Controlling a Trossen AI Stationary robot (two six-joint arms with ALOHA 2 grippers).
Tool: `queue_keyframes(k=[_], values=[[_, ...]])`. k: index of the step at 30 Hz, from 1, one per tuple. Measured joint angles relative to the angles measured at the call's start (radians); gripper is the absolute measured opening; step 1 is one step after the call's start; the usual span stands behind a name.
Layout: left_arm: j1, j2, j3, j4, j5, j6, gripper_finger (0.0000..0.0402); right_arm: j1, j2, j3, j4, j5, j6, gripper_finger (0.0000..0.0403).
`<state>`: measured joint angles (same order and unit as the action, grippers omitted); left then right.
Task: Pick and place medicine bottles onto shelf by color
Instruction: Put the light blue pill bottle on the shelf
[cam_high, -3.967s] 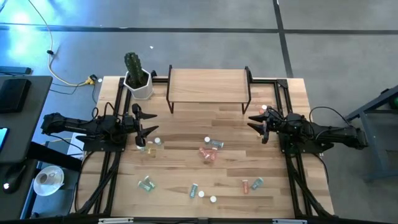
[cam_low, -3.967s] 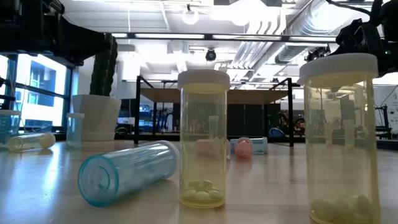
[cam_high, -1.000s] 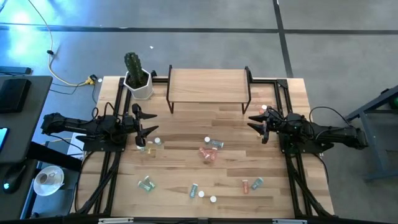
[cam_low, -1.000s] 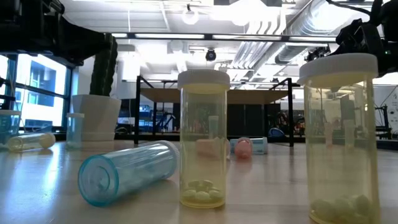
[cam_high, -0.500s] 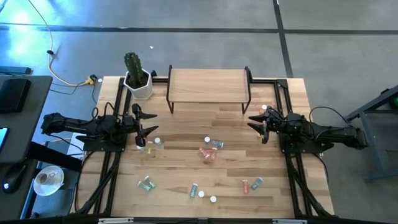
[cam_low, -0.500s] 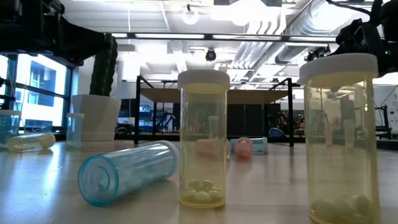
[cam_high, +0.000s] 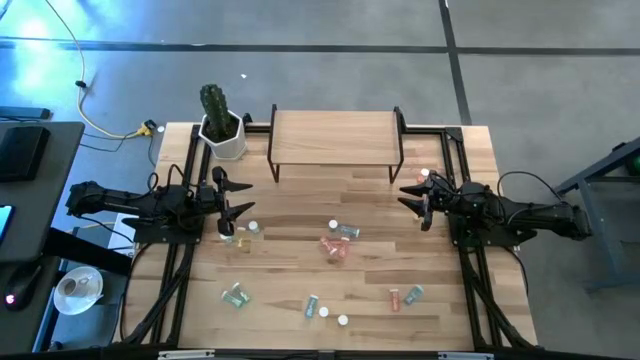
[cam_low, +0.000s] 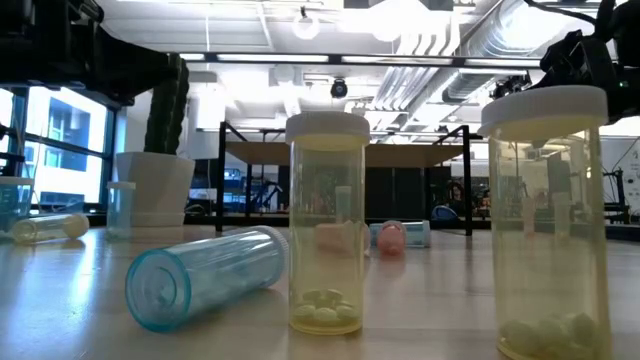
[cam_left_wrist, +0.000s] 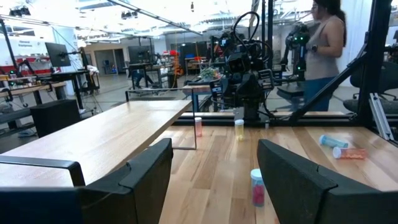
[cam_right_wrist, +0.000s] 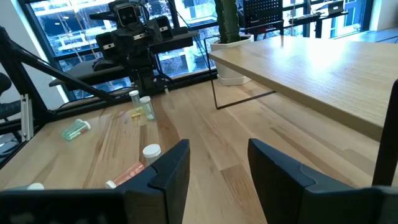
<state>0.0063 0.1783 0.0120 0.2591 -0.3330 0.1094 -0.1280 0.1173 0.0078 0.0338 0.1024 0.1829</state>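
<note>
The shelf (cam_high: 336, 139) is a pale wooden riser on thin black legs, standing at the table's far edge with its top bare; the medicine bottles (cam_high: 338, 240) are small and white-capped, all down on the tabletop; two stand upright near the left edge (cam_high: 247, 231); a pink and a teal one lie at mid-table; a green one (cam_high: 236, 295) lies toward the front left; others sit along the front (cam_high: 318, 307); a pink and a teal bottle lie front right (cam_high: 404, 296); two stand near the shelf's right legs (cam_left_wrist: 239, 128).
</note>
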Motion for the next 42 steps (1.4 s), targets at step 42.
queue_keyframes(k=[42], values=[[0.000,0.176,0.373,-0.323,-0.060,-0.074,0.0226,0.000,0.000,0.000,0.000,0.000,0.000,0.0154]])
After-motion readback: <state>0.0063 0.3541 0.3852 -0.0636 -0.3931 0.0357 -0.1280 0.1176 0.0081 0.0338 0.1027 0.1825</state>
